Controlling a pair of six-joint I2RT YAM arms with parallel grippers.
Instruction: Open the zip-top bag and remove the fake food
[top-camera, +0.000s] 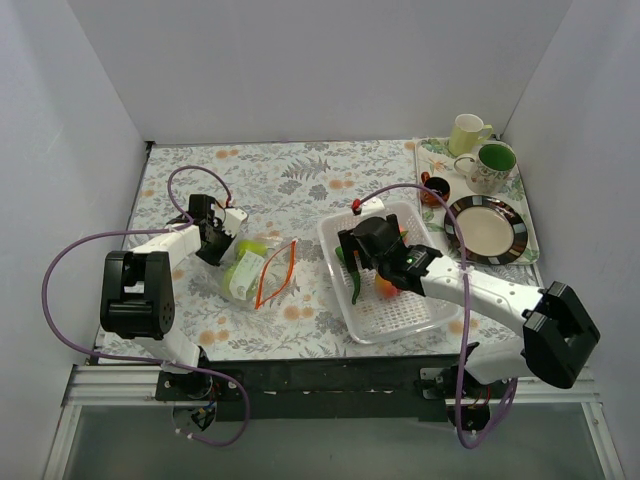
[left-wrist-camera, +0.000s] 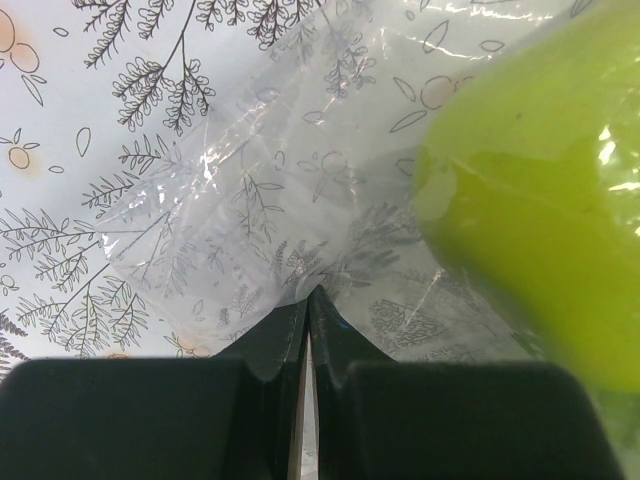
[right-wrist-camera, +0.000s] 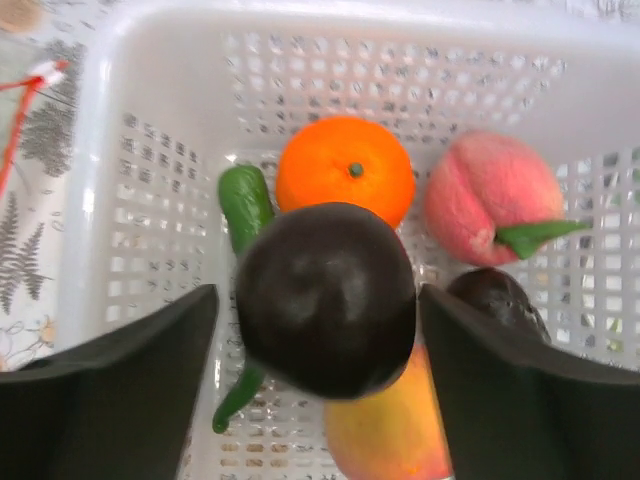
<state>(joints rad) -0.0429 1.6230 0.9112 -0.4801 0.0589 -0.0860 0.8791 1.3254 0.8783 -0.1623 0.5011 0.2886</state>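
The zip-top bag (top-camera: 262, 262) lies on the floral cloth, its red-orange zip strip (top-camera: 277, 272) open toward the basket. Light green round fake food (top-camera: 243, 272) is still inside it. My left gripper (top-camera: 220, 238) is shut on the clear plastic of the bag (left-wrist-camera: 250, 200) at its closed end, with a light green fruit (left-wrist-camera: 540, 200) close by on the right. My right gripper (right-wrist-camera: 318, 300) is open over the white basket (right-wrist-camera: 150, 180). A dark purple round fruit (right-wrist-camera: 325, 295) sits between its fingers, above an orange (right-wrist-camera: 345, 170), a peach (right-wrist-camera: 485, 195), a dark green long piece (right-wrist-camera: 243, 205) and a yellow-orange fruit (right-wrist-camera: 390, 430).
The white perforated basket (top-camera: 400, 318) stands right of the bag. A tray (top-camera: 430, 150) at the back right holds two mugs (top-camera: 490, 165), a small dark cup (top-camera: 435, 187) and a plate (top-camera: 487, 228). White walls enclose the table on three sides.
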